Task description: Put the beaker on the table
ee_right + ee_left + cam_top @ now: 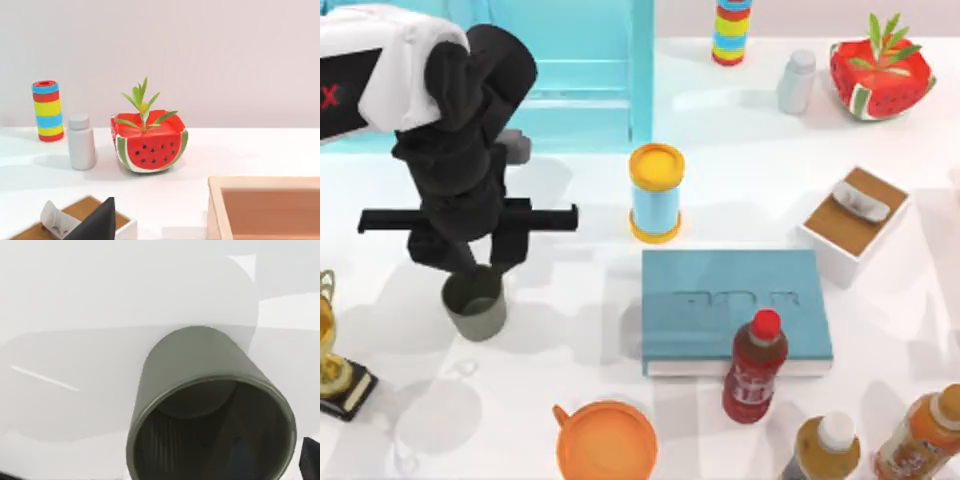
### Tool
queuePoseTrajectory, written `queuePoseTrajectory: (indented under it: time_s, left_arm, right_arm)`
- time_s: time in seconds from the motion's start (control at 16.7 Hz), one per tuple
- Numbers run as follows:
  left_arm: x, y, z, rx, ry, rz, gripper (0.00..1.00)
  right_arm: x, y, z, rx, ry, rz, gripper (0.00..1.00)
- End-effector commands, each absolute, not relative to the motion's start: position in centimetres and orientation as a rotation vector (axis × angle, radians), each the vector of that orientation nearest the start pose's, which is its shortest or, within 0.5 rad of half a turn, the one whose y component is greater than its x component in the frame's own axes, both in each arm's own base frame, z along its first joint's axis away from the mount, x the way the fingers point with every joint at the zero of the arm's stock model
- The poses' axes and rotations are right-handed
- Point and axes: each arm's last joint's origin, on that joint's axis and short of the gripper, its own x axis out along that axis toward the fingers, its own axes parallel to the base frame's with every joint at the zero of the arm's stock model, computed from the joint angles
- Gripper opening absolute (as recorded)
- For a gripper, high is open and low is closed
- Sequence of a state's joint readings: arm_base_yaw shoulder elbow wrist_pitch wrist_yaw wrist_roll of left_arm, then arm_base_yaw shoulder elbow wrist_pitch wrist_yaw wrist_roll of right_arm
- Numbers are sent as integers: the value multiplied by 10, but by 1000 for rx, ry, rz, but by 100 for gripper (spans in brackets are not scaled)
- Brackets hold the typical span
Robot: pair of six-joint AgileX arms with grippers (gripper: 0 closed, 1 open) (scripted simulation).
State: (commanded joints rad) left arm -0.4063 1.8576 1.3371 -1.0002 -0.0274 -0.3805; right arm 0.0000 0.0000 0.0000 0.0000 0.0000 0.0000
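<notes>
The left gripper [480, 268] has its fingers straddling the rim of the beaker [475, 305], upright on the table [570, 340] at its left side. Near it stand a trophy [335, 365] and orange pot [606, 440]; farther off, a yellow-lidded can [655, 193] and teal book [735, 308].

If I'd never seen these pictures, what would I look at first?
Probably the big black left gripper at the table's left, its fingers straddling the rim of the grey-green beaker. Next, the watermelon planter in the far right corner and the blue can with a yellow lid near the middle.
</notes>
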Motion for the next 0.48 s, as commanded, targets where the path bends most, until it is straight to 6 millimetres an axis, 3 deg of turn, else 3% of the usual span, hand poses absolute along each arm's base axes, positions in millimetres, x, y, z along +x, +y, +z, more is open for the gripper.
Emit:
queuePoseTrajectory:
  time_s: [0.36,0.48]
  left_arm:
    - [321,-134,184,21,1514,-10,98]
    - [321,-134,184,21,1514,-10,100]
  right_arm:
    - [106,-1,160,0,0,0,100]
    - [106,-1,160,0,0,0,100]
